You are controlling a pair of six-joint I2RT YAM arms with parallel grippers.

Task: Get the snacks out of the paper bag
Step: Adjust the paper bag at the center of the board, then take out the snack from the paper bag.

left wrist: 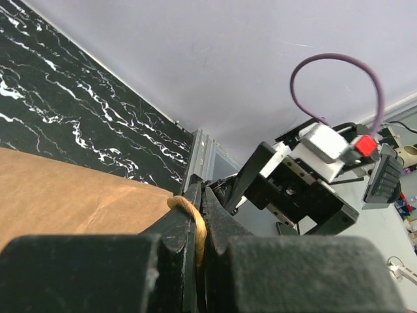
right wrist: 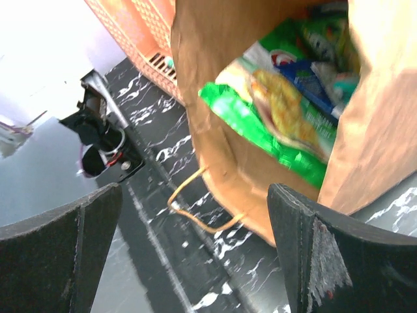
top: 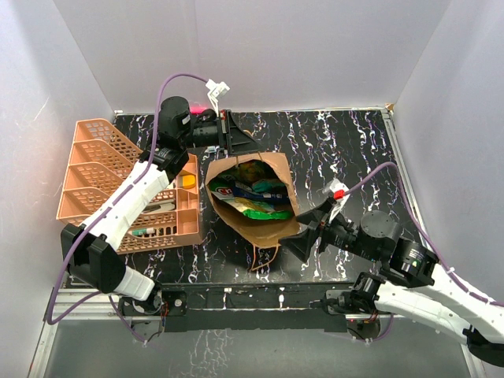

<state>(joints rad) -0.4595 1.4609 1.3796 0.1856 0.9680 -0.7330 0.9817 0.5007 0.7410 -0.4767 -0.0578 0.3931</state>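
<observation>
The brown paper bag point(top: 272, 228) lies in the middle of the black marbled table, its mouth held open toward the camera. Inside lie the snacks point(top: 253, 193), green and blue glossy packets, seen closer in the right wrist view point(right wrist: 287, 111). My left gripper point(top: 228, 135) is at the bag's far rim, shut on the bag's twisted paper handle point(left wrist: 197, 225); its jaws point(left wrist: 202, 192) pinch the cord. My right gripper point(top: 303, 236) stands open at the bag's near right edge, with nothing between its fingers point(right wrist: 339, 254). The bag's other handle point(right wrist: 195, 218) sticks out loose from the near rim.
An orange lattice tray point(top: 87, 169) with small items sits left of the bag, under my left arm. White walls enclose the table on three sides. A metal rail point(top: 260, 299) runs along the near edge.
</observation>
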